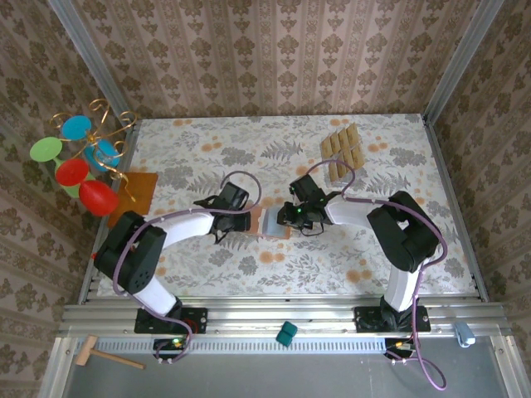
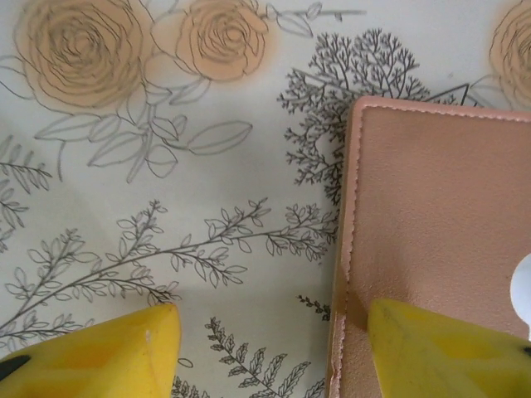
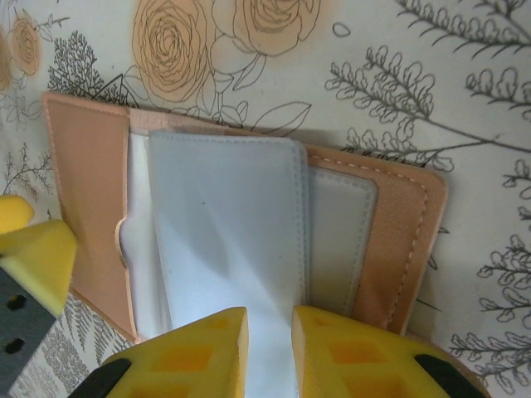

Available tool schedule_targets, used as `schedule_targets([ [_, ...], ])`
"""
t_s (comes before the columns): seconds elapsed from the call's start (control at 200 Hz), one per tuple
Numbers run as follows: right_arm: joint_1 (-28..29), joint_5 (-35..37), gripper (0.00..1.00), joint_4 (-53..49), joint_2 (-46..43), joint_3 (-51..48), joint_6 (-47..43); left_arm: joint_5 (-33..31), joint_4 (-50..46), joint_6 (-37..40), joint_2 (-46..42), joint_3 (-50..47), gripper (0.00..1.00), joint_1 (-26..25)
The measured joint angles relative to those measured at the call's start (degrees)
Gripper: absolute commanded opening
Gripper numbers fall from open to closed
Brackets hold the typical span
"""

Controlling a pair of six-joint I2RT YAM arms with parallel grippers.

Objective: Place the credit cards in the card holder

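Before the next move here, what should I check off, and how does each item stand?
1. Card holder lies open on the table: ok.
2. Right gripper closed on the clear sleeve: not ok; it is part open over it.
3. Left gripper open, holding nothing: ok.
4. A card held, ready to insert: not ok; the credit cards lie at the table's far right.
5. Sleeve pocket free of cards: cannot tell.

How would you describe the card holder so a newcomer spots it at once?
On the floral table, look at the middle, where both arms meet. The card holder lies open there: a small salmon-brown wallet with clear sleeves inside, unlike the tan credit cards in rows at the far right.
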Motion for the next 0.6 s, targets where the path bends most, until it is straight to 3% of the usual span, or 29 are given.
schedule_targets([
  [0.6, -1.64, 1.31, 0.29, -7.32, -0.15, 7.19, -4.48, -1.46, -1.29, -0.9, 0.22, 0.37, 0.63, -2.97],
])
